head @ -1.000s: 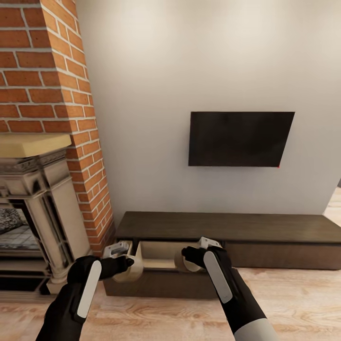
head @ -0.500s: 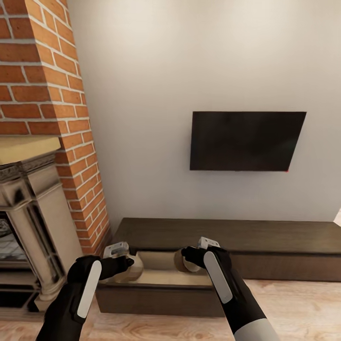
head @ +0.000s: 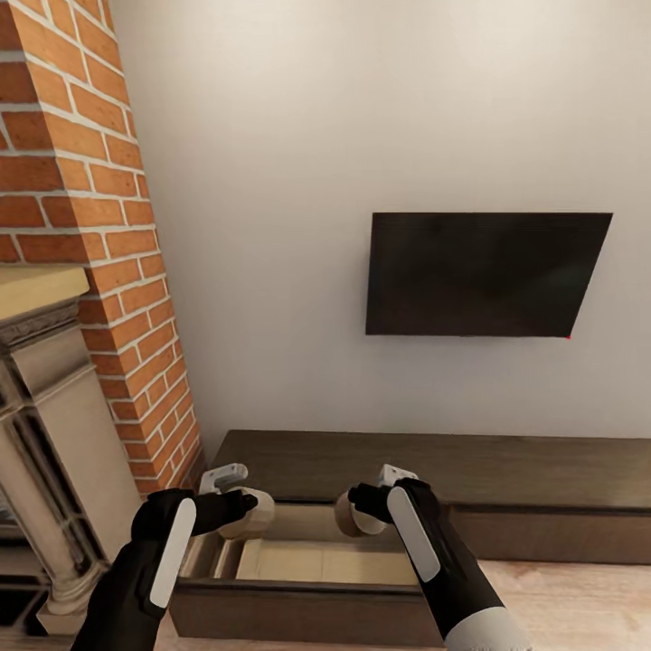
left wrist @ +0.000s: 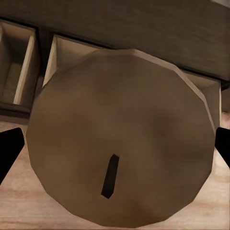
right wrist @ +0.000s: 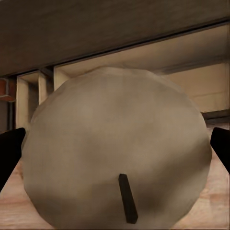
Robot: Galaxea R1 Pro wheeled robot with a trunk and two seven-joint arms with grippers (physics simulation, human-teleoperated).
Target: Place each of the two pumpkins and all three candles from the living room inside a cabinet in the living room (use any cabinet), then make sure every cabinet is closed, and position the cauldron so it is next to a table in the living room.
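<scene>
Candles: left claw [head: 237, 503] clamps one [left wrist: 120, 139], right claw [head: 362, 506] another [right wrist: 115, 143], above open cabinet [head: 298, 606]; no writing.

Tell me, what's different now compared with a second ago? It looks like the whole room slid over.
The camera moved, not the room: the robot has rolled closer, so the open cabinet drawer looks nearer and shows more of its pale inside. Nothing was picked up or let go. The left gripper still holds one candle, the right gripper still holds the other candle, both above the drawer.

Head high, wrists close; shared: cabinet [head: 434, 461].
</scene>
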